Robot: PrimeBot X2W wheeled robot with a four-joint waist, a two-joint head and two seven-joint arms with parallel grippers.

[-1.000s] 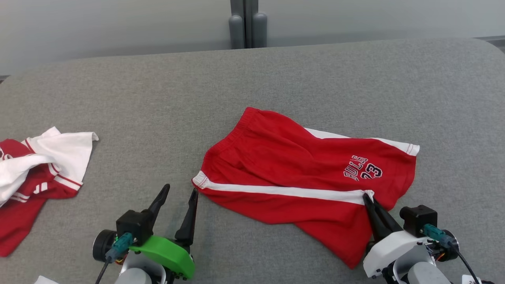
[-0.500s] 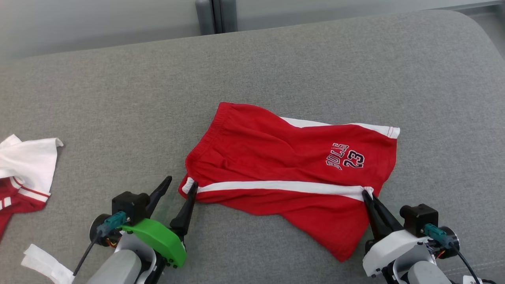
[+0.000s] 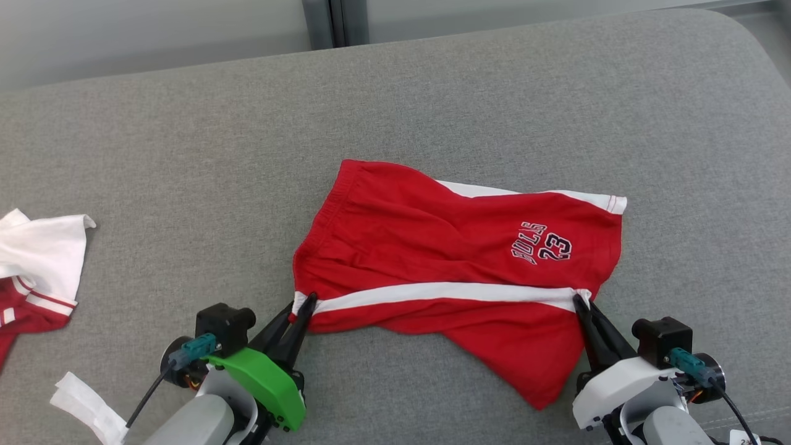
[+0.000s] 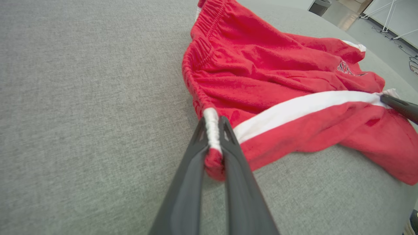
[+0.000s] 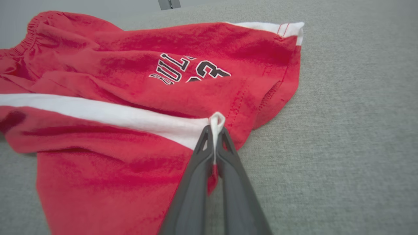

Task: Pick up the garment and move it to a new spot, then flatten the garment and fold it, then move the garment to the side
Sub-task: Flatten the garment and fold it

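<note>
Pinching the red shorts (image 3: 457,247) at both ends of the near white stripe (image 3: 445,292), the left claw (image 3: 304,303) bites the waistband corner and the right claw (image 3: 581,301) the leg hem, both pressed onto cloth. Each bite looks thin, so a sharp lift could tug a corner free. The shorts lie mid-way across a grey cushion (image 3: 185,154); more red-and-white clothes (image 3: 37,266) sit well to the left, with what may be a pale wall (image 3: 154,31) behind.
</note>
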